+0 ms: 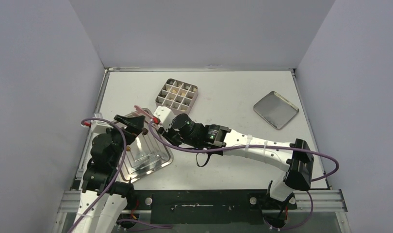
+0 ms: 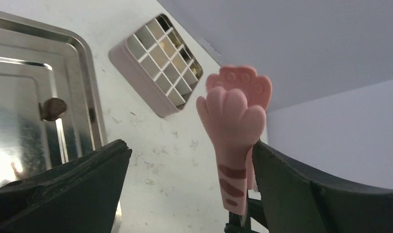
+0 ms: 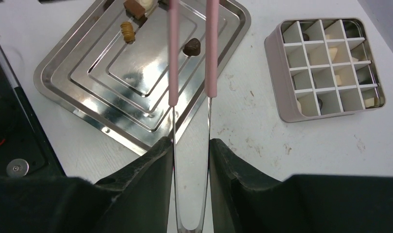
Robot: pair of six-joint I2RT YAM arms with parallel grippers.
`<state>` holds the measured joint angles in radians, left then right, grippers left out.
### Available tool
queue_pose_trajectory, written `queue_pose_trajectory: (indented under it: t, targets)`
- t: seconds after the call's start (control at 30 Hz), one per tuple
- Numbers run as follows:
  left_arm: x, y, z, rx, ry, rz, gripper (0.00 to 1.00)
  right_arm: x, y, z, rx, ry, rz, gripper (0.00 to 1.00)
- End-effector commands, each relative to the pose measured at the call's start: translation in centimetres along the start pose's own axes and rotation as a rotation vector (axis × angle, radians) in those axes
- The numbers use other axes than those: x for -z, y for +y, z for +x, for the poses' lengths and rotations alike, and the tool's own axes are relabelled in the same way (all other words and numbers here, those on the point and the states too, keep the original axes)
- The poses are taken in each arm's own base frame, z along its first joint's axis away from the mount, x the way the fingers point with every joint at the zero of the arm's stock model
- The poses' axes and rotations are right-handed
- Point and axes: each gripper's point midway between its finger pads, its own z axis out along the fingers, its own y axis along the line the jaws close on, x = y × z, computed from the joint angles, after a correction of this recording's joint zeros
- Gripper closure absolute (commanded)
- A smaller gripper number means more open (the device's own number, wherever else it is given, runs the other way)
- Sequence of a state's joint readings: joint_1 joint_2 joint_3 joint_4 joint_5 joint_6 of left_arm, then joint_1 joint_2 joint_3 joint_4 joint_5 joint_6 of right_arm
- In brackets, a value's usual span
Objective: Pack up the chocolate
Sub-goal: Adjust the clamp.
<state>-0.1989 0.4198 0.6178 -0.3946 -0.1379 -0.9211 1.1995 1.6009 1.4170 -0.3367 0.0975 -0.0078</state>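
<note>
Right tool [image 3: 190, 144] clamped on the tongs [image 3: 173, 58], left tool [image 2: 188, 148] apart, empty: straddle the dark chocolate [image 3: 192, 46] by the tray [image 3: 78, 82] edge facing the tin [image 3: 281, 73], then squeeze gently.

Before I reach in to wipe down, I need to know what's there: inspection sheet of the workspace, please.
Surface: white table, scuffed.
Job's things: some chocolate pieces on stepped tray; more in gridded tin.
Clutter: shallow square metal piece at far right, perhaps a lid.
Grippers: left gripper open beside tray; right gripper shut on pink-sleeved tongs.
Cables: purple cables loop off both arms.
Surroundings: plain walls on three sides.
</note>
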Motion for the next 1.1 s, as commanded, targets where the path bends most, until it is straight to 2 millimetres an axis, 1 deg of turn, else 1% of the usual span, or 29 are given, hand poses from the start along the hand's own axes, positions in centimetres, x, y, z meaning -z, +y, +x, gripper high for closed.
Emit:
queue_pose_trajectory:
  t: [0.0, 0.13, 0.23, 0.37, 0.43, 0.5, 0.53, 0.6, 0.67, 0.77, 0.8, 0.83, 0.93, 1.0, 1.07]
  targets:
    - [-0.7, -4.0, 1.3, 0.161, 0.083, 0.192, 0.05, 1.1, 0.8, -5.4, -0.028, -0.161, -0.026, 1.00]
    - [-1.6, -4.1, 2.8, 0.213, 0.139, 0.217, 0.08, 0.4, 1.3, -6.2, -0.024, -0.157, -0.028, 1.00]
    - [-2.0, -3.7, 3.6, 0.248, 0.164, 0.208, 0.15, -0.1, 1.6, -6.4, -0.023, -0.163, -0.029, 1.00]
    - [-2.0, -3.3, 4.1, 0.304, 0.180, 0.195, 0.33, -0.7, 1.6, -6.1, -0.020, -0.165, -0.021, 1.00]
    - [-1.9, -3.2, 4.1, 0.342, 0.175, 0.200, 0.48, -1.0, 1.4, -5.9, -0.010, -0.169, -0.010, 0.99]
    - [-1.6, -3.2, 4.0, 0.384, 0.166, 0.213, 0.59, -1.1, 1.3, -5.6, -0.005, -0.172, 0.000, 0.98]
    - [-1.5, -3.2, 4.0, 0.404, 0.162, 0.218, 0.63, -1.0, 1.3, -5.6, -0.003, -0.177, 0.001, 0.97]
    - [-1.3, -3.0, 4.1, 0.451, 0.158, 0.224, 0.67, -1.0, 1.2, -5.4, -0.002, -0.182, 0.002, 0.96]
    - [-1.3, -2.8, 4.3, 0.483, 0.162, 0.225, 0.77, -0.9, 1.2, -5.4, -0.003, -0.193, 0.005, 0.92]
    - [-1.2, -3.3, 4.1, 0.516, 0.162, 0.252, 0.95, -0.8, 1.2, -5.4, -0.004, -0.214, 0.004, 0.84]
    - [-1.2, -3.3, 4.1, 0.523, 0.163, 0.252, 0.98, -0.8, 1.1, -5.3, -0.005, -0.224, 0.003, 0.81]
    - [-1.2, -3.4, 4.1, 0.529, 0.168, 0.253, 1.00, -0.8, 1.2, -5.2, -0.007, -0.232, 0.002, 0.78]
    - [-1.0, -4.0, 3.8, 0.541, 0.173, 0.267, 1.00, -0.5, 1.2, -5.2, -0.018, -0.265, -0.016, 0.68]
    - [-0.9, -4.2, 3.5, 0.550, 0.167, 0.273, 1.00, -0.3, 0.9, -5.6, -0.038, -0.297, -0.019, 0.62]
    - [-0.7, -4.5, 3.3, 0.561, 0.164, 0.279, 1.00, -0.2, 0.7, -5.5, -0.056, -0.308, -0.023, 0.57]
